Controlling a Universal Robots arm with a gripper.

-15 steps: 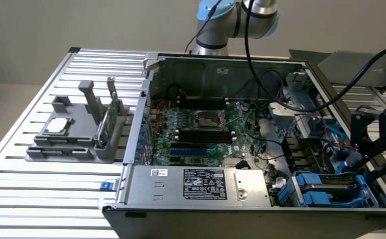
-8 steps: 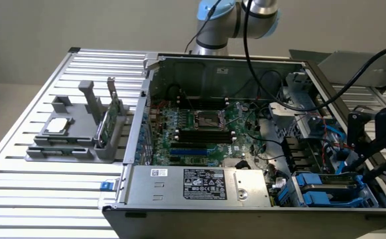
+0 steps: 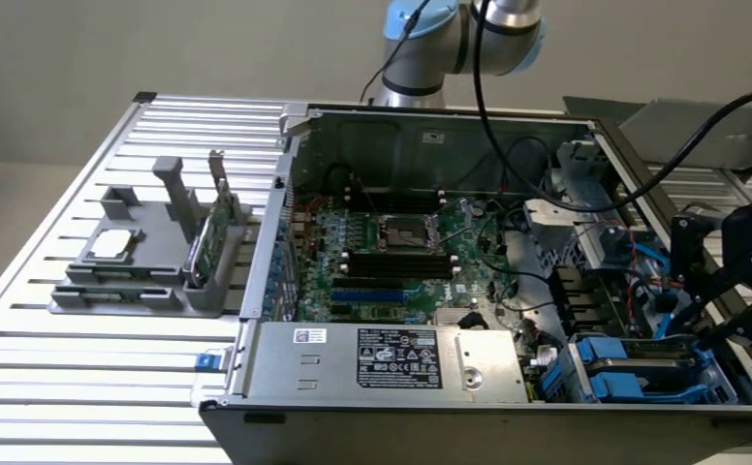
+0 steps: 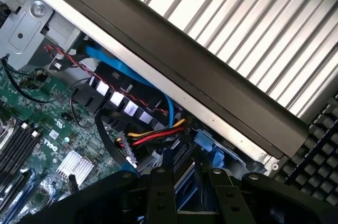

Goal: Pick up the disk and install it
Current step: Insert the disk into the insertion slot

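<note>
While the slatted table (image 3: 40, 387) is carrying the open computer case (image 3: 415, 121), its blue-railed drive bay (image 3: 638, 376) is lying just beneath the half-closed tool (image 4: 182, 155), which is holding nothing yet, and the install is calling for square alignment with the rails, clear of the red-and-yellow cables (image 4: 156, 134).

Silver arm (image 3: 516, 21), blue joint caps (image 3: 409, 17), black gripper (image 4: 182, 163).

Black gripper (image 4: 182, 161) close above blue plastic part (image 4: 211, 147). Just beside: red, yellow and black wires (image 4: 156, 134), blue cable (image 4: 132, 73), green motherboard (image 4: 37, 129) bearing silver heatsink (image 4: 79, 166). Beyond dark case wall (image 4: 200, 71), ribbed metal table (image 4: 253, 28).
</note>
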